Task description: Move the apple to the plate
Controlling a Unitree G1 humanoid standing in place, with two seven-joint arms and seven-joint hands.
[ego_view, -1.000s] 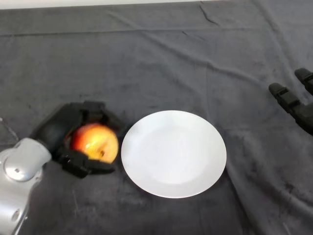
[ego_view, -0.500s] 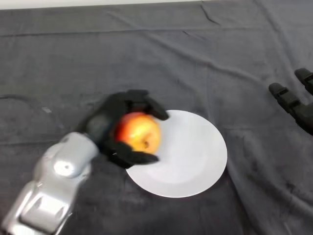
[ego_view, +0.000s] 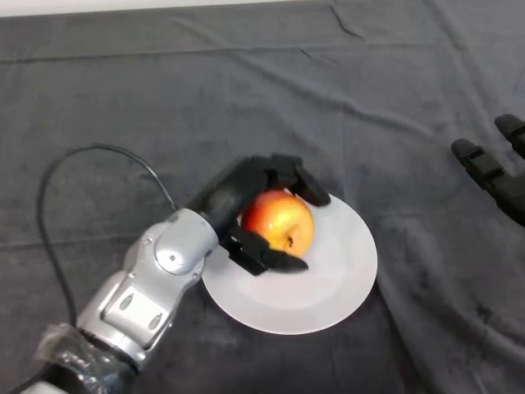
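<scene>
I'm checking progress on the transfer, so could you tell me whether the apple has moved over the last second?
Yes. The apple, gripped by the left hand, has travelled rightward from the cloth beside the plate to over it.

From my remote station I see a table draped in a dark grey cloth [ego_view: 246, 98] that fills nearly the whole head view. Soft creases and folds run across it, heaviest toward the upper right corner. A thin pale strip [ego_view: 123, 5] shows along the top edge, beyond the cloth.
</scene>
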